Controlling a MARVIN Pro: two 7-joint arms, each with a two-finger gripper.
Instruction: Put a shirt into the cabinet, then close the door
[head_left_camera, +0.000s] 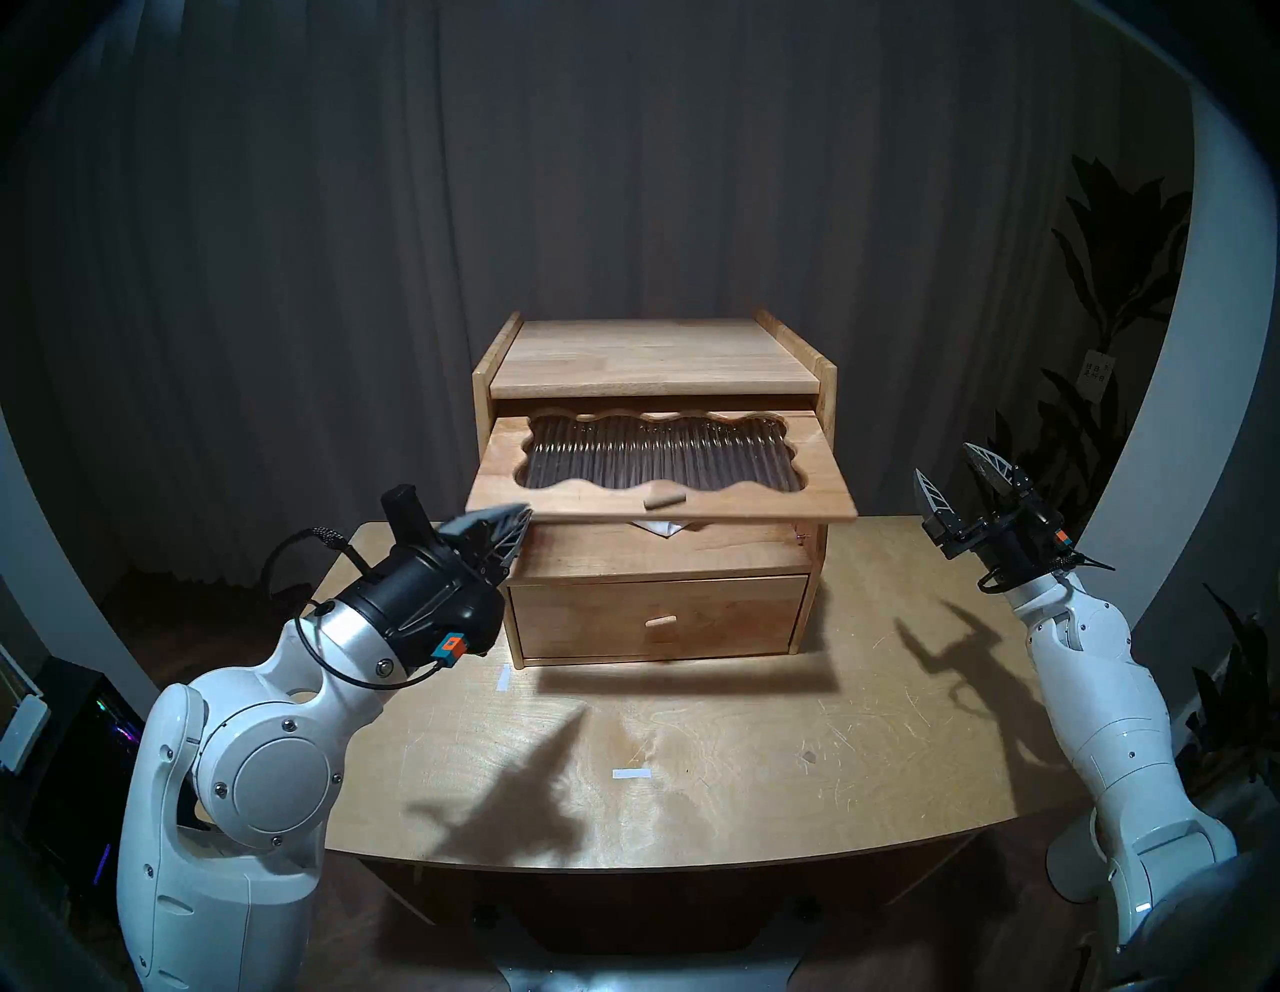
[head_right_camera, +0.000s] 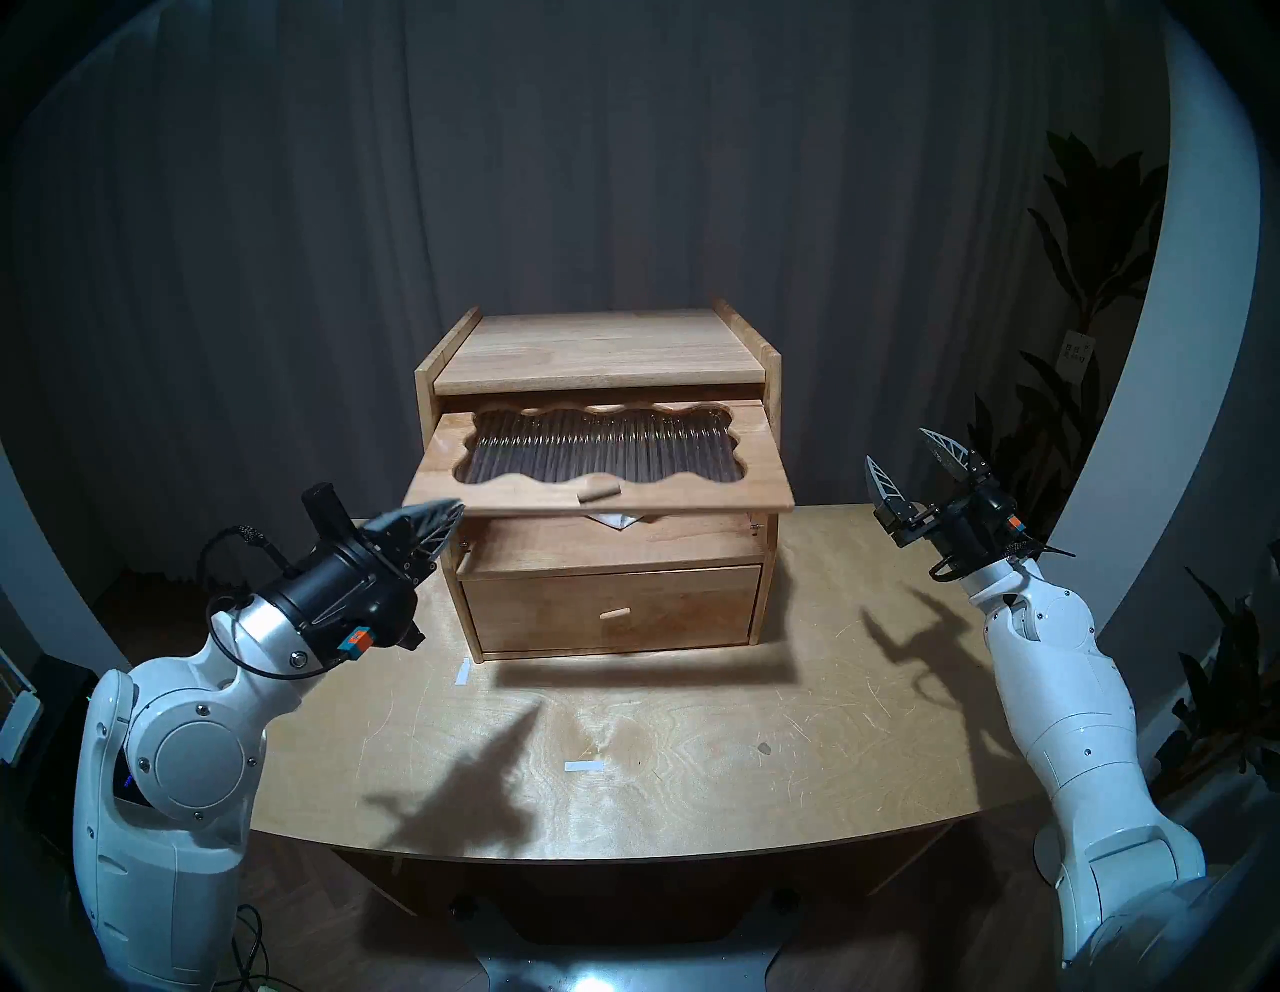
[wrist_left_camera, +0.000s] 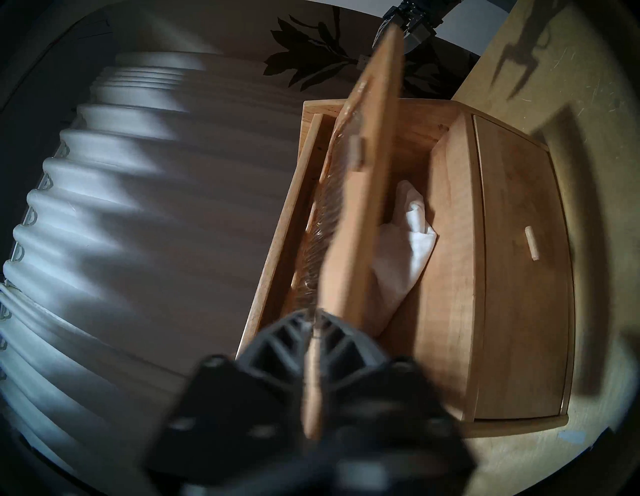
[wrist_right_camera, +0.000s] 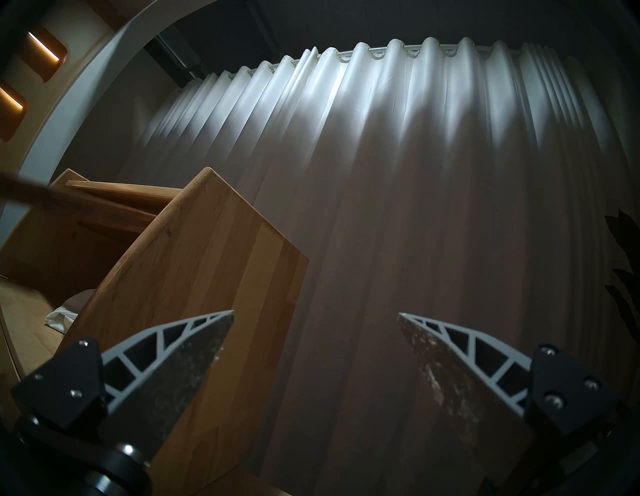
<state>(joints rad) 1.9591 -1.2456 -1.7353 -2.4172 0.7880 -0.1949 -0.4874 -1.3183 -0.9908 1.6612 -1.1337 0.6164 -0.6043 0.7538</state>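
Left claw (wrist_left_camera: 313, 332): pinching corner of stiff, light door (head_left_camera: 665, 471), hinged up. Shirt (wrist_left_camera: 408, 249) inside cabinet (head_left_camera: 658, 360). Right claw (head_left_camera: 959, 485) spread, empty.

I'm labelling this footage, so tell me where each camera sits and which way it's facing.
Head stereo left: on the head, looking down at the table and cabinet; both arms show.
Head stereo right: nearly the same, from slightly to the right.
Left wrist: on its side, along the raised door; left gripper at its corner edge, shirt inside.
Right wrist: angled upward past the cabinet's side at the curtain; right gripper open.
Shared: both wrist views catch the shirt and curtain.
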